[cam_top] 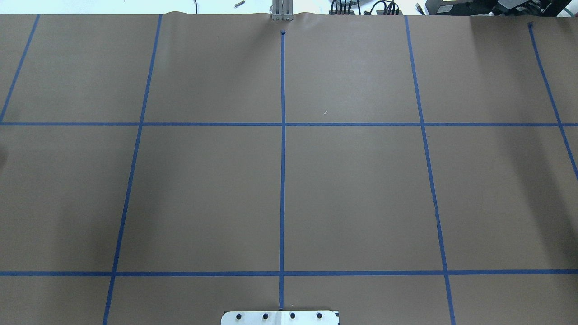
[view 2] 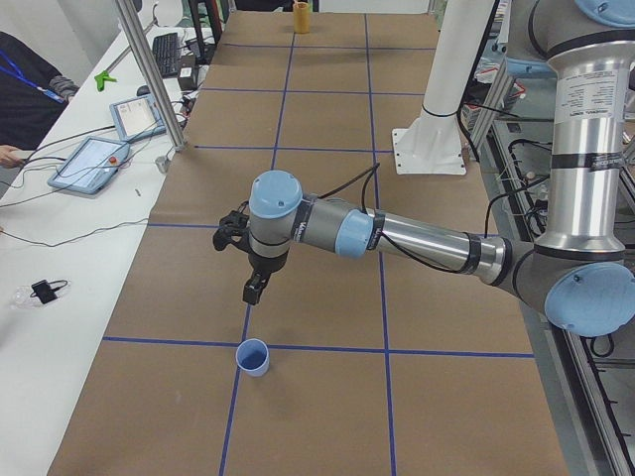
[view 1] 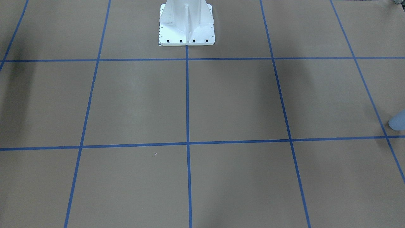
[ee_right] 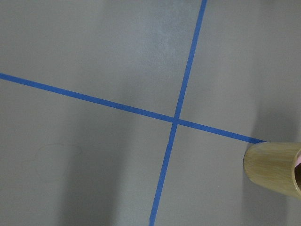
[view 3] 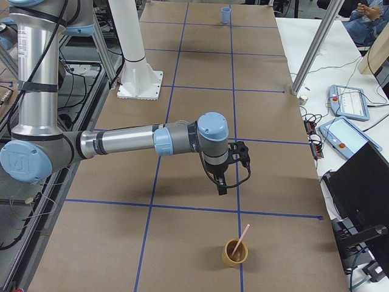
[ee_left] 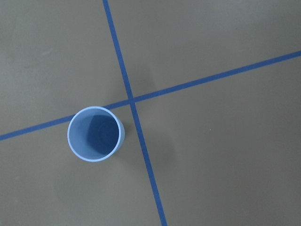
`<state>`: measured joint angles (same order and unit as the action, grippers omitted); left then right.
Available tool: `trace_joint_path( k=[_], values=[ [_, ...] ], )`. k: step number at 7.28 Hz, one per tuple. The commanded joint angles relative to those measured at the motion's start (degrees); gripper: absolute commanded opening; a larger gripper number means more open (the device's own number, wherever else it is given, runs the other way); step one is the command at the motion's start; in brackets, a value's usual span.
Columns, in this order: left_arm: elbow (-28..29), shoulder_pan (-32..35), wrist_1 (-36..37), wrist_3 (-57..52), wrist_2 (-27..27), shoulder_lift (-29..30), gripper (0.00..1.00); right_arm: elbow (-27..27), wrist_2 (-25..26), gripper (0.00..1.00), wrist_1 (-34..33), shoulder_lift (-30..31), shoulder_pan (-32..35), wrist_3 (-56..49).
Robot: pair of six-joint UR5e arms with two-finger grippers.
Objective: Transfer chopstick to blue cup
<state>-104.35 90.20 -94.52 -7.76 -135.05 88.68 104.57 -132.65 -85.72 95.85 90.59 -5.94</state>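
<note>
The blue cup (view 2: 253,357) stands upright and empty on a tape crossing at the table's left end. It fills the lower left of the left wrist view (ee_left: 95,133) and shows at the right edge of the front view (view 1: 398,122). My left gripper (view 2: 251,295) hangs above and just behind it; I cannot tell if it is open or shut. A salmon-pink chopstick (view 3: 242,235) leans in a tan bamboo cup (view 3: 235,252) at the table's right end. That cup shows in the right wrist view (ee_right: 274,167). My right gripper (view 3: 222,187) hangs above and behind it; its state is unclear.
The white robot pedestal (view 1: 186,28) stands at the table's robot side. A metal frame post (view 2: 149,69) and tablets (view 2: 94,159) are on the operators' white desk. A tiny white fleck (view 1: 155,154) lies on the brown paper.
</note>
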Motion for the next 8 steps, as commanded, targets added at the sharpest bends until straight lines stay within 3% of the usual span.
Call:
trace_joint_path(
  k=[1,2,4,6,8],
  values=[
    [1.08,0.06,-4.23,-0.42,-0.12,0.53,0.99,-2.43,-7.13,1.00,4.07,-0.39,0.03,0.40],
    [-0.05,0.06,-7.83,0.20,-0.21,-0.16,0.99,-1.83,-7.19,1.00,4.16,-0.75,0.03,2.32],
    [4.57,-0.29,-13.56,-0.58,0.32,0.18,0.98,0.71,-6.84,1.00,4.07,-2.16,-0.67,12.41],
    [14.38,0.06,-17.00,-8.70,0.23,0.61,0.99,1.34,-2.65,1.00,3.98,-4.17,-4.34,18.74],
    [23.27,0.06,-19.36,-9.03,0.32,1.14,0.99,1.34,-2.00,1.00,4.07,-4.27,-5.68,19.47]
  ],
)
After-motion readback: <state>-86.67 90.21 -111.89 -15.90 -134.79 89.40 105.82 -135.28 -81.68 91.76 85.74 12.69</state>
